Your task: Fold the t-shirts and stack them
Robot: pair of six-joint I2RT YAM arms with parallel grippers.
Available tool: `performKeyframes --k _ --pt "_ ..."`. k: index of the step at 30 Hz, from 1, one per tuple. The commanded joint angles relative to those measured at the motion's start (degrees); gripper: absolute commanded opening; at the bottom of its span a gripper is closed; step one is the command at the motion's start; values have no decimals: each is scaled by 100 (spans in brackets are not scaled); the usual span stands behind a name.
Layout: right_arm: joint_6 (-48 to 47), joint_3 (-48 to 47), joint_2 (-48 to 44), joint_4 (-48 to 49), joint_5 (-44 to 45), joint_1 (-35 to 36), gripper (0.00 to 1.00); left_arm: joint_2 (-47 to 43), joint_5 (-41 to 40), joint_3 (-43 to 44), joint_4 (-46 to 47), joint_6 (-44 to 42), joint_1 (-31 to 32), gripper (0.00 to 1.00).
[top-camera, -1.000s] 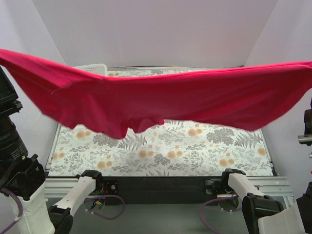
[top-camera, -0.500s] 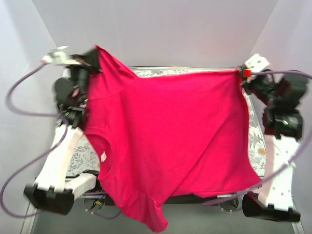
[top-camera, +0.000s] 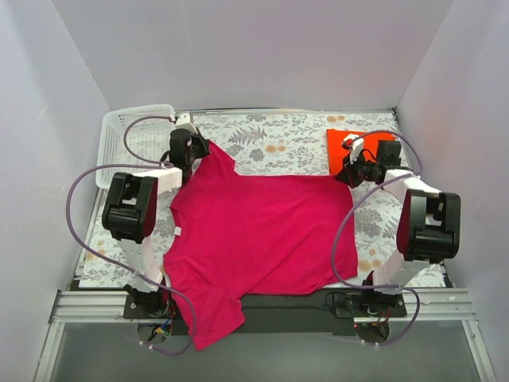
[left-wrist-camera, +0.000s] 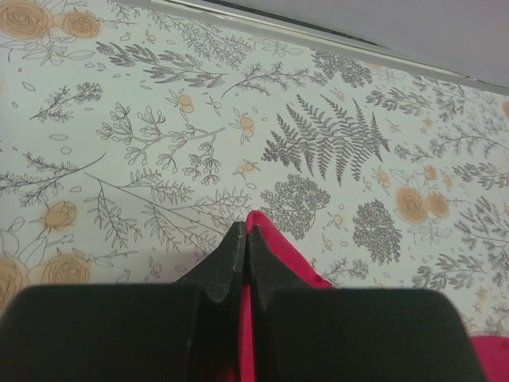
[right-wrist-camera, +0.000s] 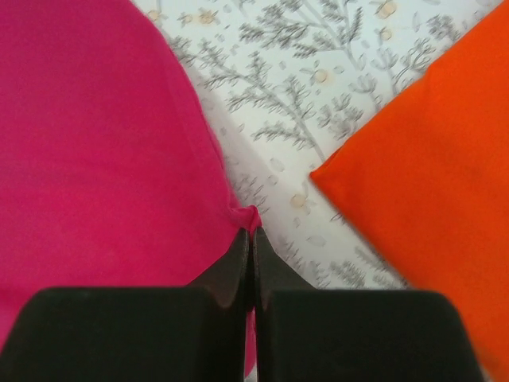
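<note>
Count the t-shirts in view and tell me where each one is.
2. The magenta t-shirt lies spread in the middle; the folded orange t-shirt sits at the far right. Another could hide beneath the spread one.

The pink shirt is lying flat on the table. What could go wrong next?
1. The pink shirt has its near sleeve hanging over the front edge of the table. Its weight might drag or bunch the cloth during folding.
2. The right gripper and left gripper each pinch only a tiny bit of a corner, so either could slip.
3. The folded orange shirt lies close to the right gripper. A sideways move could nudge it.
</note>
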State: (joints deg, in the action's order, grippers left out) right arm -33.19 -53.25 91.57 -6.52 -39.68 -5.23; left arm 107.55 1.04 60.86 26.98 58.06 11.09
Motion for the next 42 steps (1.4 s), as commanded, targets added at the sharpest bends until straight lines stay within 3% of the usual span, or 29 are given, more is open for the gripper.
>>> performKeyframes --k 1,11,22,33,42 --pt "93 -738 474 661 -102 57 1 63 -33 531 510 -199 -2 0" --pt "304 -1811 1249 494 198 58 1 644 -288 1217 343 -498 -11 0" --pt "261 -2532 1680 205 163 84 1 619 -113 1429 369 -665 -160 0" --pt "-363 -1953 1118 -77 -285 84 1 -216 1116 190 1036 -981 -309 0" --pt "-636 -1407 590 -156 -347 66 1 -1183 1417 -943 1468 -1200 -318 0"
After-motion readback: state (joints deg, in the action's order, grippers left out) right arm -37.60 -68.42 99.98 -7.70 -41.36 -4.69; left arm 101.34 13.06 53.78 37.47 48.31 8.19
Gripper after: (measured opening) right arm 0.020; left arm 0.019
